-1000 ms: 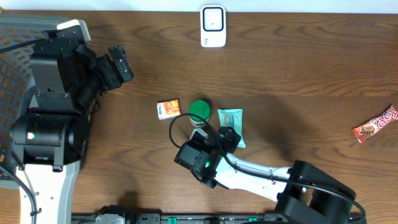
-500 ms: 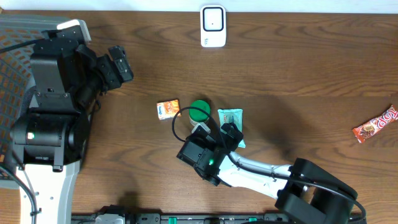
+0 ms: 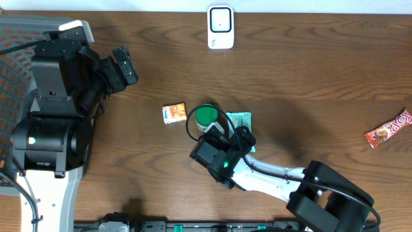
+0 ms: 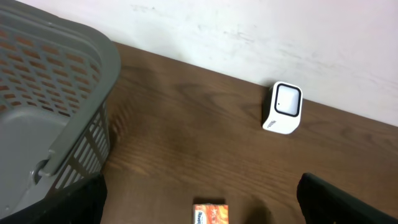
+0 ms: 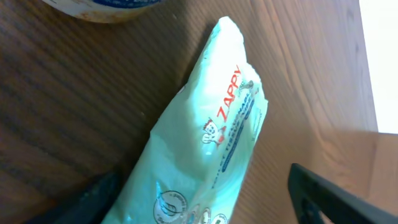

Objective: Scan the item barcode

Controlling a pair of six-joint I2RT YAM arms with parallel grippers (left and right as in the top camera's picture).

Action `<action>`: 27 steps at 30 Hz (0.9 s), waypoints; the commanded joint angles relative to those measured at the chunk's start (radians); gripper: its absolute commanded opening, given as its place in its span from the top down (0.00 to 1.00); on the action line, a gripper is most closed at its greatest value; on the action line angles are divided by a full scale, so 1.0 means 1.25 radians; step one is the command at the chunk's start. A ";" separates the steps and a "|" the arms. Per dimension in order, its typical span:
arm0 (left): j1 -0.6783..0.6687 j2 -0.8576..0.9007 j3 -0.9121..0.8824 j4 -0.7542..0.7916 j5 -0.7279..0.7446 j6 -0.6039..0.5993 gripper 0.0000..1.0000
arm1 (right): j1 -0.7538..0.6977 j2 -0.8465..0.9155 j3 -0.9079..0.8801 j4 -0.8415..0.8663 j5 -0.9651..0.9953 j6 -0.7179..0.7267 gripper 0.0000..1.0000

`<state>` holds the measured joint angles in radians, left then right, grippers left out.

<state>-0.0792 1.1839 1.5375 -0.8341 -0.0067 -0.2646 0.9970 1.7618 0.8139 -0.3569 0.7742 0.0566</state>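
Dark wood-grain counter (image 3: 309, 71) runs up to a white wall. A grey plastic lattice basket (image 4: 56, 87) sits at its left edge. A white rounded scanner (image 3: 220, 27) stands at the middle of the far edge, its face turned toward the near side. A red candy bar (image 3: 388, 129) lies at the right edge, well apart from everything else.

Near the counter's middle three items crowd together: a small orange box (image 3: 174, 113), a round tub (image 3: 206, 115) with a green lid just beside it, and a mint-green wipes pack (image 5: 211, 137) just beside the tub on the side toward the right edge. The tub stands close against the pack's left flank.

The pack is soft, glossy film with a crimped end and "ZAPPY" in red print. It lies flat, its long axis running roughly from the far edge toward the near edge.

The right pincer (image 3: 230, 133) sits low over the pack's near end, fingers apart and astride it, with bare wood showing between one finger and the film. The left pincer (image 3: 129, 67) hangs near the basket, spread wide and holding nothing.
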 commanded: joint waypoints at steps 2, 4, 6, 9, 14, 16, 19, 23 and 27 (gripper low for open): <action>0.004 0.005 0.009 0.000 -0.010 0.007 0.02 | -0.020 0.047 -0.057 -0.020 -0.115 -0.011 0.37; 0.004 0.005 0.009 0.000 -0.010 0.007 0.02 | -0.020 0.047 -0.057 -0.019 -0.115 -0.011 0.54; 0.004 0.005 0.009 0.000 -0.010 0.007 0.02 | -0.020 0.046 -0.056 -0.019 -0.115 -0.011 0.75; 0.004 0.005 0.009 0.000 -0.010 0.007 0.02 | -0.020 0.046 -0.055 -0.016 -0.115 -0.010 0.96; 0.004 0.005 0.009 0.000 -0.010 0.007 0.02 | -0.020 0.020 -0.020 -0.034 -0.110 -0.001 0.99; 0.004 0.005 0.009 0.000 -0.010 0.007 0.02 | -0.020 -0.011 0.003 -0.058 -0.110 0.010 0.99; 0.004 0.005 0.009 0.000 -0.010 0.007 0.02 | -0.025 -0.090 0.055 -0.123 -0.132 0.035 0.99; 0.004 0.005 0.009 0.000 -0.010 0.008 0.02 | -0.081 -0.228 0.124 -0.216 -0.351 0.049 0.99; 0.004 0.005 0.009 0.000 -0.010 0.007 0.02 | -0.180 -0.327 0.132 -0.261 -0.586 0.086 0.99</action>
<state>-0.0792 1.1839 1.5375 -0.8337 -0.0071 -0.2646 0.8661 1.4467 0.9577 -0.6521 0.3428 0.1024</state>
